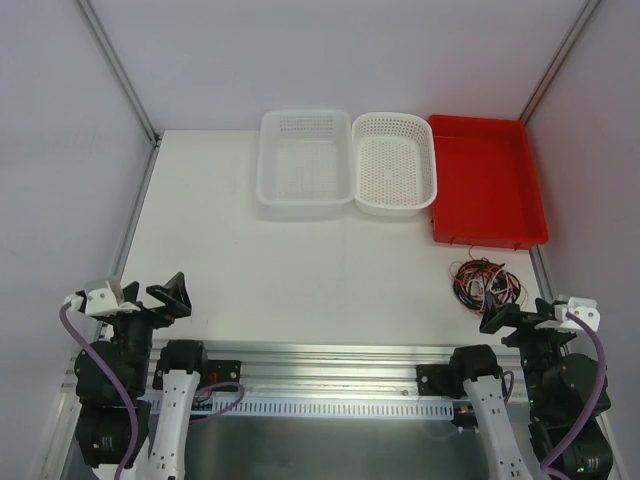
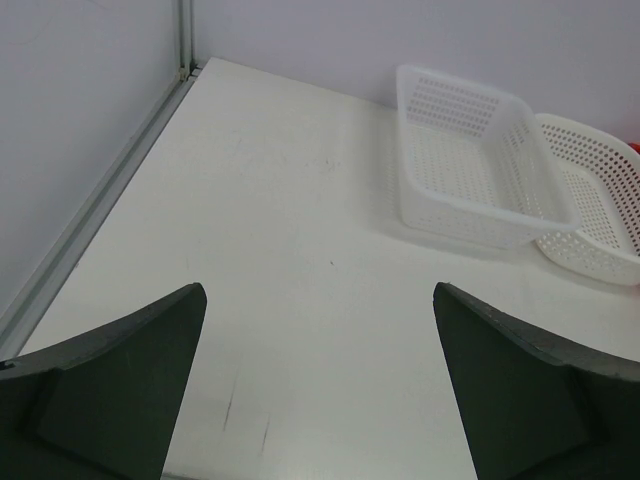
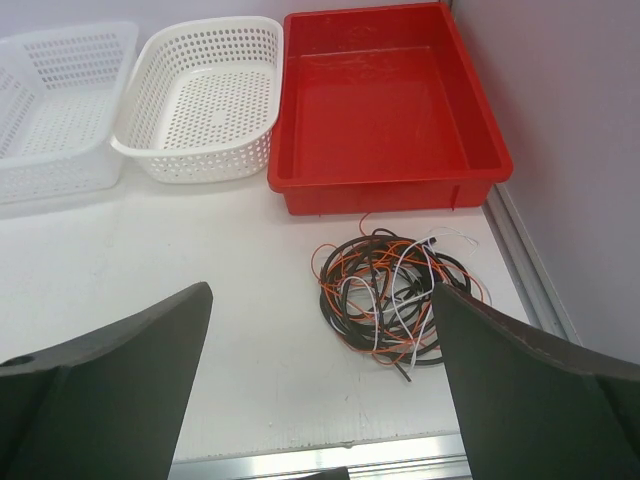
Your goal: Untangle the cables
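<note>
The cables lie in one tangled coil of black, orange and white wires on the white table at the near right, just in front of the red tray. In the right wrist view the cables sit ahead and slightly right of my right gripper, which is open and holds nothing. From above, the right gripper hangs just short of the coil, over the table's near edge. My left gripper is at the near left, far from the cables. Its view shows the left gripper open over bare table.
Along the back stand a clear rectangular basket, a white oval perforated basket and the red tray. Both baskets hold nothing. A metal rail runs along the near edge, and walls close the left and right sides.
</note>
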Controlling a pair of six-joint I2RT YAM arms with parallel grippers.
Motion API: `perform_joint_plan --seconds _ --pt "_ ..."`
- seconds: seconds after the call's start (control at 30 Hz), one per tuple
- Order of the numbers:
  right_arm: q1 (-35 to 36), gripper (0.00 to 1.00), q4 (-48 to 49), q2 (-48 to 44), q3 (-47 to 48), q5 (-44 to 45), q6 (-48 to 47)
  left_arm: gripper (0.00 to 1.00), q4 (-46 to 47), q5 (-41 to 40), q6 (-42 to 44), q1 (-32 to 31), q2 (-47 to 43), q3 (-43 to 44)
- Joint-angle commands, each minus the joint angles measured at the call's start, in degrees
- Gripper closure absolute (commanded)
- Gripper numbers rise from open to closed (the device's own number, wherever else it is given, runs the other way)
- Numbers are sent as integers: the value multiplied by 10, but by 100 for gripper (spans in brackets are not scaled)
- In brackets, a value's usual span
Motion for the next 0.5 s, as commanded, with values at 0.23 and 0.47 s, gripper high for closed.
perform_joint_plan --seconds 0.23,0.47 --pt "-4 3 1 -88 16 -19 -9 1 17 5 -46 -2 -95 -11" --pt "-4 3 -13 -3 45 -49 8 1 26 34 -93 -2 -52 -33"
